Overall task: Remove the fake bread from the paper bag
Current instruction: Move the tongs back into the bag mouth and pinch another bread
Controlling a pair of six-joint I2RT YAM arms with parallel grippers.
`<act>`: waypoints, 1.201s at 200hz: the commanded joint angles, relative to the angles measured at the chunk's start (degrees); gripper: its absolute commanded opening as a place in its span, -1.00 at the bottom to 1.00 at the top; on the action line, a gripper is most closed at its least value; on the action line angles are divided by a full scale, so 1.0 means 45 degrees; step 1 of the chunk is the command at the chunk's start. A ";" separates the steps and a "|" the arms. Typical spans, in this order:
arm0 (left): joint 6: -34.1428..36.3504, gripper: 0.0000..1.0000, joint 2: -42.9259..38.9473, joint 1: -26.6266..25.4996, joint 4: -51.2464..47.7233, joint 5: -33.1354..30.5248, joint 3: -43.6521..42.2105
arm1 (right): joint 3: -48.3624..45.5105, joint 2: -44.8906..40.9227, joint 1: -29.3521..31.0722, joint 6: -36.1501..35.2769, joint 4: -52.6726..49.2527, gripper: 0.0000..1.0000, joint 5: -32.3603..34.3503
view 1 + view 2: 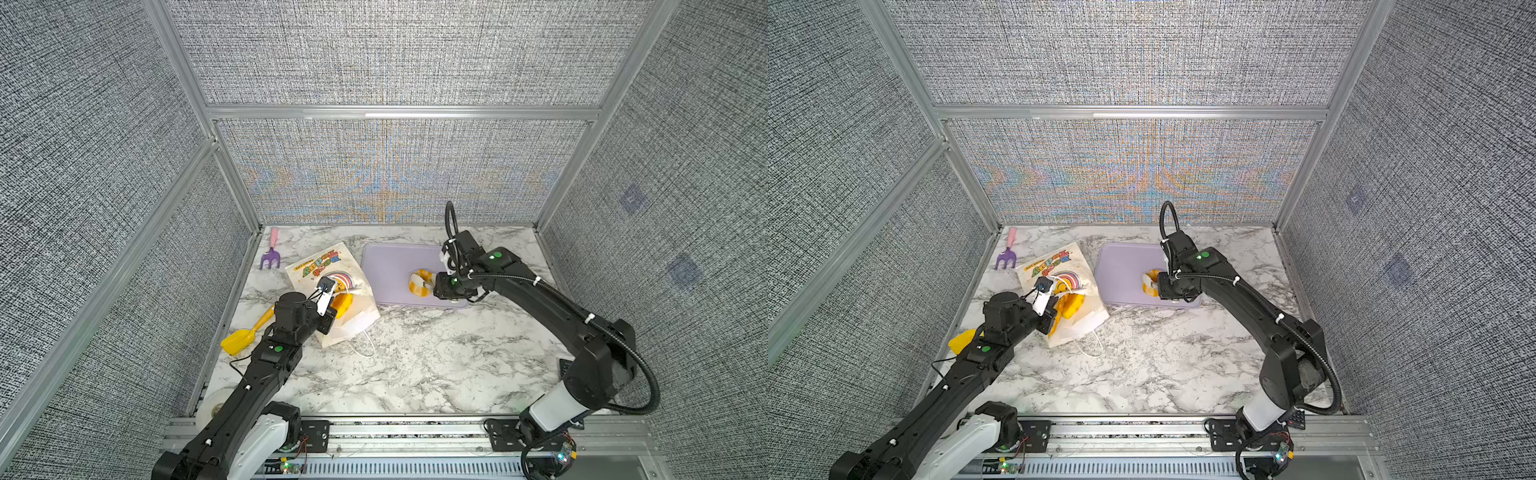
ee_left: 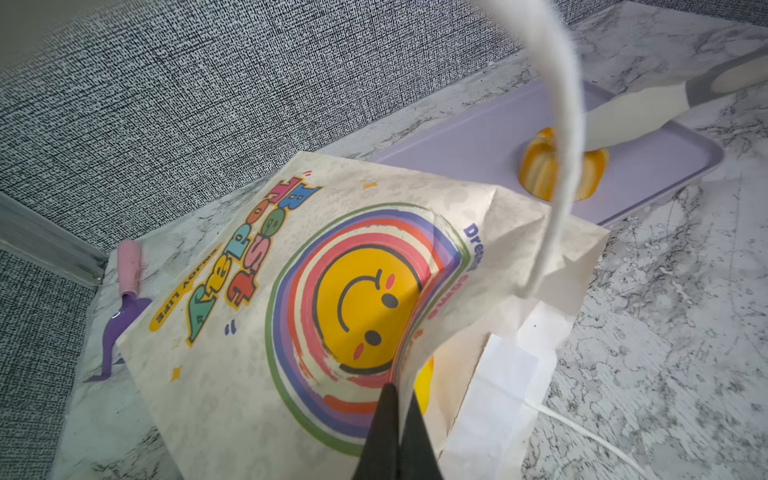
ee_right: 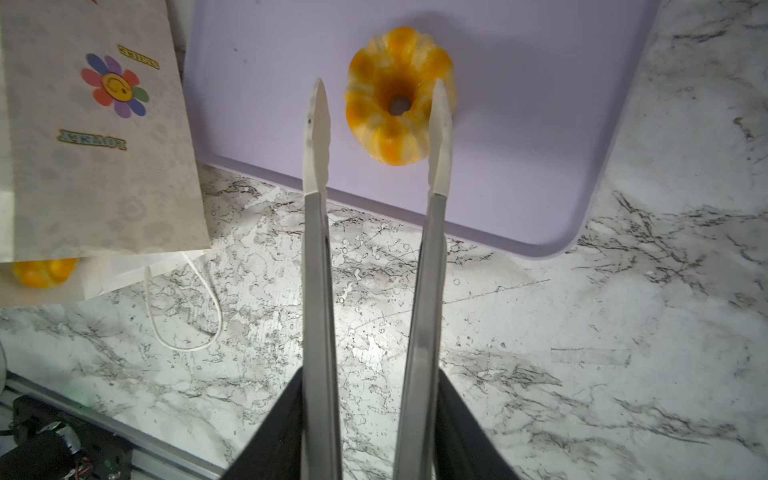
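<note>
Left claw (image 2: 399, 399) clenched on top sheet of cream paper bag with rainbow print (image 1: 328, 270), lying on marble desk (image 1: 415, 365); orange toy bread (image 1: 343, 303) visible in its mouth. Right claw (image 3: 370, 382) grips metal tongs (image 3: 318, 270), tips spread at fluted orange ring bun (image 3: 386, 137) on flat lilac tray (image 3: 540, 124).

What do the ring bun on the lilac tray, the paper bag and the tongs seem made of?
The ring bun looks like glossy moulded plastic or rubber: shiny highlights, painted orange-and-cream flutes. The paper bag is matte printed paper, holding sharp creases. The tongs have brushed metal arms, dull grey sheen, with pale tips, possibly silicone.
</note>
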 commanded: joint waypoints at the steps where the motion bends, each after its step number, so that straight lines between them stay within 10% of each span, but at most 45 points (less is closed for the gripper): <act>1: 0.0019 -1.00 -0.0054 -0.0001 0.0194 0.0164 0.0045 | -0.0527 -0.0884 0.0029 0.0677 0.0766 -0.17 -0.0591; 88: 0.0224 -1.00 -0.0050 -0.0006 0.0140 0.0429 -0.0004 | -0.5611 -0.5544 0.2637 0.5086 0.5009 -0.18 -0.3174; 156: 0.0879 -1.00 -0.0264 0.0002 0.0218 0.0332 -0.0182 | -0.5586 -0.2195 0.5015 0.7326 1.0465 -0.19 -0.3081; 240: 0.2098 -1.00 -0.0700 0.0003 0.0098 -0.0350 -0.0277 | -0.4398 0.0808 0.5275 0.9036 1.1507 -0.20 -0.0366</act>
